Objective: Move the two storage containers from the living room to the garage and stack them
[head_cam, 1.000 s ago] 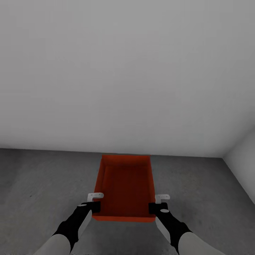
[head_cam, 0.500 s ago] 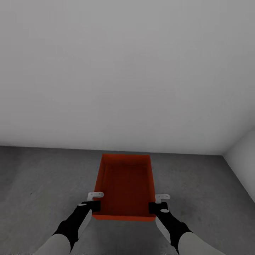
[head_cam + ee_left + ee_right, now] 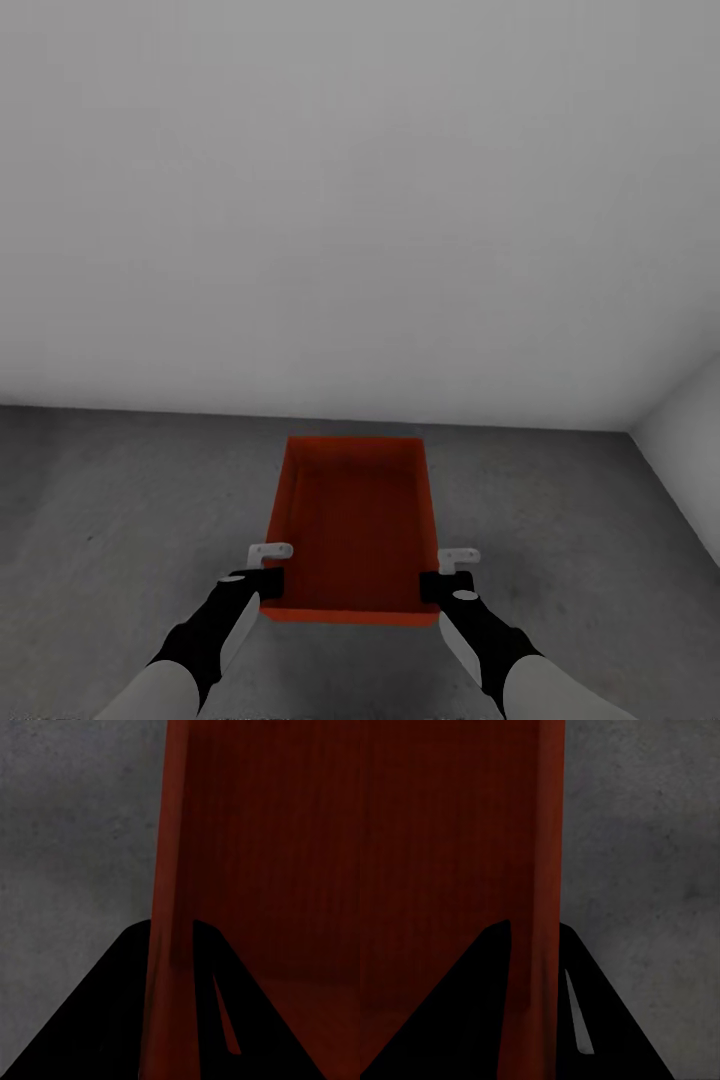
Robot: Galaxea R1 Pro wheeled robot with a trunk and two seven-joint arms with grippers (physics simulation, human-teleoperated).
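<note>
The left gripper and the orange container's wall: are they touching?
Touching. In the left wrist view the left gripper has one dark finger on each side of the container wall, with no gap.

Readable text: none on any surface in the three views.
Storage container (image 3: pixel 352 525): plain orange-red walls and bottom, no label, brand or number, including the wall strips between each gripper's fingers.
Fingers (image 3: pixel 112 1020): plain black, unmarked; only a thin pale streak on the right gripper's finger, not a character.
Floor (image 3: pixel 120 500): mottled grey concrete beyond the fingers, no painted signs or lines.
Wall (image 3: pixel 360 200): blank grey-white, no sign or plate.
</note>
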